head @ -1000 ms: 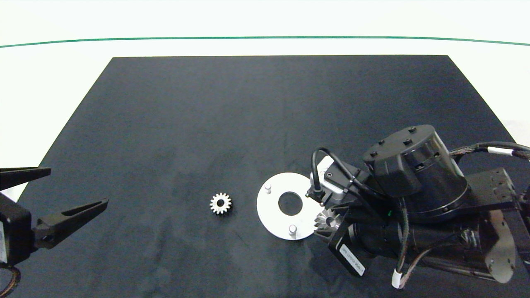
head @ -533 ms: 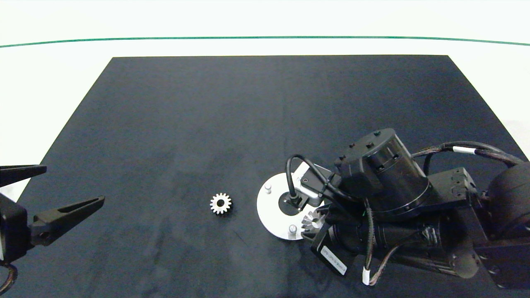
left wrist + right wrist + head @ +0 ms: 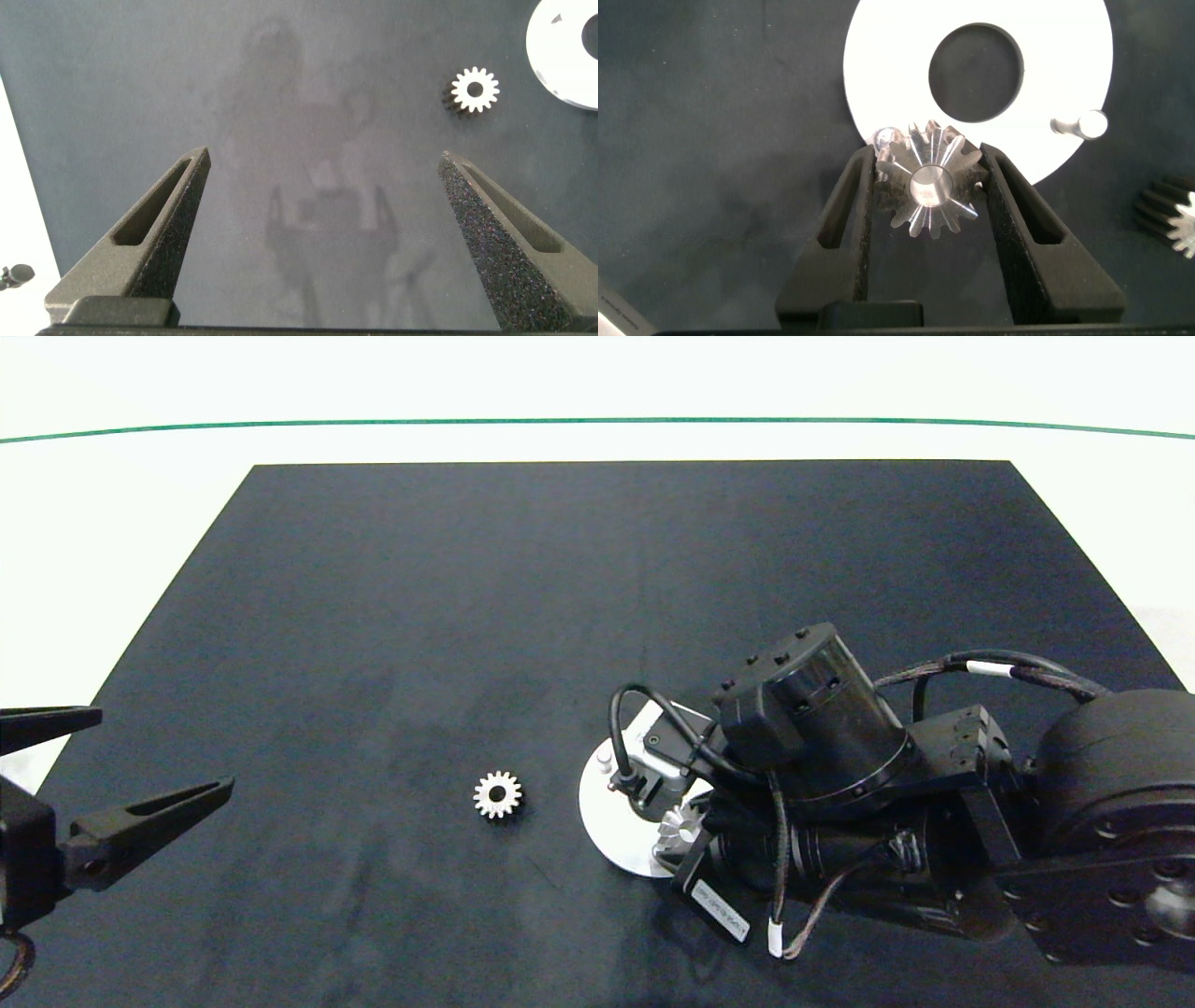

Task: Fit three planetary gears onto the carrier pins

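one gear point(image 3: 927, 179) is clamped between the fingers of the right gripper point(image 3: 927, 201), held over the near edge of the white disc point(image 3: 887, 75) by a pin point(image 3: 884, 138) that peeks out behind its teeth. another pin point(image 3: 1087, 123) stands bare on the disc. a second gear point(image 3: 497, 795) lies flat on the dark worktop point(image 3: 467, 616), left of the disc. the left gripper point(image 3: 322, 243) hangs spread wide at the worktop's left edge, holding nothing.
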`<action>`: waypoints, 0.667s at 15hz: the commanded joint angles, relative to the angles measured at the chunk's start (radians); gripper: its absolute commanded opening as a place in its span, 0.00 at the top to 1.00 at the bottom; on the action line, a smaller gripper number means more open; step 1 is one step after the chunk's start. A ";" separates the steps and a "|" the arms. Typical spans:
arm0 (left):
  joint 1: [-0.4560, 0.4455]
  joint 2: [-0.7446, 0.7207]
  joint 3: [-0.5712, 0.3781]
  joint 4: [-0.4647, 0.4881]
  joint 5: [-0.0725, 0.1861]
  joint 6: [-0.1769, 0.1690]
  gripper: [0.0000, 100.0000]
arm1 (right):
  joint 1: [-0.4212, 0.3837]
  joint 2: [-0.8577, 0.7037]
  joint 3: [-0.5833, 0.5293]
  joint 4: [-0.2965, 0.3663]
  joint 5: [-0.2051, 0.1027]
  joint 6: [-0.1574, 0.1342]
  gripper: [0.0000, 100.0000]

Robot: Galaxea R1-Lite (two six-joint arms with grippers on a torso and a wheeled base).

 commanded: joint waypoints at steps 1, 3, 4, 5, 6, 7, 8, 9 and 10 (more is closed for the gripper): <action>0.000 -0.001 0.000 0.001 0.002 0.001 0.00 | 0.014 0.009 -0.005 0.001 -0.003 -0.005 0.90; 0.000 -0.001 0.000 0.001 0.000 0.001 0.00 | 0.016 0.010 -0.003 0.001 -0.003 -0.005 0.90; 0.000 -0.001 0.000 0.001 0.000 0.001 0.00 | 0.016 0.016 -0.003 0.001 -0.003 -0.006 0.90; 0.000 -0.001 0.000 0.001 0.000 0.001 0.00 | 0.016 0.016 -0.005 0.001 -0.004 -0.006 0.90; 0.000 -0.002 -0.001 0.000 0.000 0.001 0.00 | 0.016 0.018 -0.005 0.001 -0.004 -0.009 0.90; 0.000 -0.002 -0.001 0.000 0.000 0.001 0.00 | 0.016 0.021 -0.006 0.001 -0.004 -0.009 0.90; 0.000 -0.004 -0.001 0.001 0.000 0.001 0.00 | 0.016 0.024 -0.011 0.001 -0.004 -0.009 0.90; 0.000 -0.004 -0.001 0.000 0.000 0.001 0.00 | 0.022 0.025 -0.016 0.001 -0.004 -0.009 0.90; 0.000 -0.004 -0.001 0.000 0.000 0.001 0.00 | 0.028 0.032 -0.022 0.001 -0.004 -0.009 0.90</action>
